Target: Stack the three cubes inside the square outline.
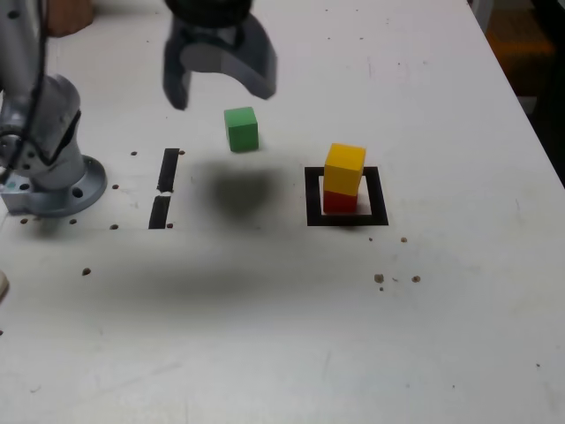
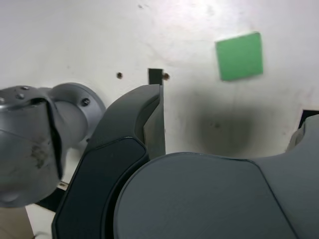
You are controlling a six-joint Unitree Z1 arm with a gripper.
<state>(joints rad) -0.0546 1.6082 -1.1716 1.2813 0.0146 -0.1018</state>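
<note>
A yellow cube (image 1: 344,168) rests on a red cube (image 1: 340,201) inside the black square outline (image 1: 312,196) on the white table. The green cube (image 1: 241,129) (image 2: 239,56) lies alone on the table, to the exterior view's left of the stack and farther back. My gripper (image 1: 221,87) hangs in the air above and slightly left of the green cube, open, with nothing between its fingers. Its shadow falls on the table in front of the green cube. In the wrist view one dark finger (image 2: 144,119) and the gripper body fill most of the lower half of the picture.
The arm's grey base (image 1: 53,168) stands at the exterior view's left. Two short black tape strips (image 1: 164,187) lie between the base and the green cube. Small brown specks dot the table. The table's right edge runs diagonally at the exterior view's far right.
</note>
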